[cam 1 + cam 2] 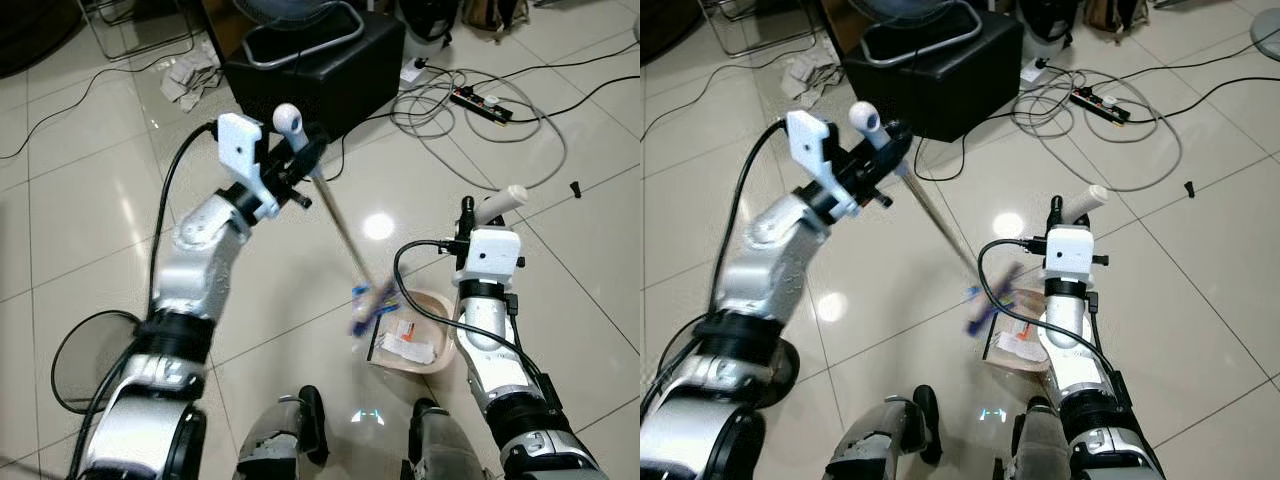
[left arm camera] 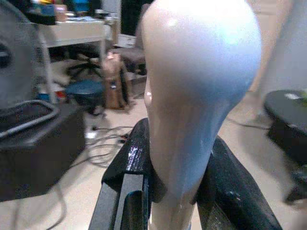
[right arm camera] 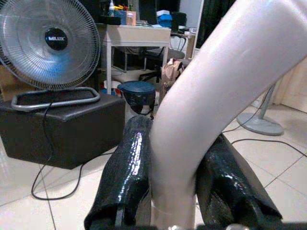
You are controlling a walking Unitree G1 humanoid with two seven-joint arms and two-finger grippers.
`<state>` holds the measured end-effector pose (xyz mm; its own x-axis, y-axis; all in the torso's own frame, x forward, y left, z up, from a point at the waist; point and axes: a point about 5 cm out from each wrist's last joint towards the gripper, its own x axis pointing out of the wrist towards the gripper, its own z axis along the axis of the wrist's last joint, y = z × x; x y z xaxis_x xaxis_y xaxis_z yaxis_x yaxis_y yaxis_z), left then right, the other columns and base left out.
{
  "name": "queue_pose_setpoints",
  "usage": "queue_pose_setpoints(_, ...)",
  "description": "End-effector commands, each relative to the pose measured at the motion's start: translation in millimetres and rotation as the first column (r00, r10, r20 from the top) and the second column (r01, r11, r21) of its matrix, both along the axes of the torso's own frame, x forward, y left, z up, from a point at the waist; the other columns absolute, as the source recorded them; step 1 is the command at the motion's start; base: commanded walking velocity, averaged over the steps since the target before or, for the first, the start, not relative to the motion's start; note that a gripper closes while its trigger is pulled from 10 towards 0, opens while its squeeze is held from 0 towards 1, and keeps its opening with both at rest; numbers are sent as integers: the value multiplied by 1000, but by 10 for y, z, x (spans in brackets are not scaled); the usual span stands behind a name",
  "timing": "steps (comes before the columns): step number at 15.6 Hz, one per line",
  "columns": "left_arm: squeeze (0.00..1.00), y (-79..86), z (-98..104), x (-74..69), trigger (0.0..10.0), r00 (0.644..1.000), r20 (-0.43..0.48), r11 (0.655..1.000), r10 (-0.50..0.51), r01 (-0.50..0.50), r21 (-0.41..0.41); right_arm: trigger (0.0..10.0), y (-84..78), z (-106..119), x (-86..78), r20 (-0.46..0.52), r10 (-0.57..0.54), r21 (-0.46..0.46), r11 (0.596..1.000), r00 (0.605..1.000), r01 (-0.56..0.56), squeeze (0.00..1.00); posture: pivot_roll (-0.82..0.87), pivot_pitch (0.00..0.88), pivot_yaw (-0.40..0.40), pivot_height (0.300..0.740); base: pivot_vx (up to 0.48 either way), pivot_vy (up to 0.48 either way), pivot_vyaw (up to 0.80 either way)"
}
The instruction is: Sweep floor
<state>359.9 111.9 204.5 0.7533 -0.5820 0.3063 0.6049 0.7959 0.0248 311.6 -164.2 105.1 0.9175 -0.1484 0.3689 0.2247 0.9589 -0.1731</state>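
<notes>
White broom handle [image 1: 288,122] is pinched in the left gripper [image 1: 300,160], raised on the left; in the left wrist view both black fingers [image 2: 125,187] press against its rounded top. Thin shaft [image 1: 340,225] slants down and to the right from there to the brush head [image 1: 372,305], which is blurred, blue-purple, and sits at the far-left edge of the dustpan [image 1: 438,305].

Dustpan is beige, on the tile floor [image 1: 100,200] just in front of the robot's feet, with paper scraps [image 1: 405,340] lying in it. Its pale handle [image 1: 500,203] sticks up and is clamped by the right gripper [image 1: 470,215]; right wrist view shows both fingers [image 3: 127,177] tight on either side of the curved handle.

Far side: black box [image 1: 330,60] with a fan base [image 1: 300,35] on top, fan [image 3: 48,43] visible in the right wrist view. Power strip [image 1: 482,103] and a tangle of cables [image 1: 440,115] lie on the floor to the far right. Crumpled cloth [image 1: 190,75] sits left of the box. Dark round object [image 1: 85,360] near left, partly hidden by the left arm; cannot tell what it is.
</notes>
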Motion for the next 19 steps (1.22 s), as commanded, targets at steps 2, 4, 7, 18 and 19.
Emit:
queue_pose_setpoints(2,0,59,-23,67,10000,990,36,990,136,-135,-40,10000,51,-14,-29,-11,9,12,1000,1000,-9,0,79,265,161,740,0,0,0)
queue_pose_setpoints(4,0,81,-91,77,10000,983,39,984,180,-179,-19,10000,76,-29,-60,-11,14,13,1000,1000,-14,0,73,254,156,740,0,0,0)
queue_pose_setpoints(7,0,97,-208,43,10000,983,50,983,178,-180,44,10000,91,-51,-84,-18,15,20,1000,1000,-15,0,75,254,155,740,0,0,0)
queue_pose_setpoints(18,0,780,-665,-86,10000,890,-34,877,454,-440,193,10000,-283,464,-501,160,-115,156,984,980,90,0,-5,141,152,740,0,0,0)
queue_pose_setpoints(19,0,799,-748,-143,10000,888,-50,875,456,-438,205,10000,-307,577,-535,171,-113,170,982,979,84,0,-17,137,153,740,0,0,0)
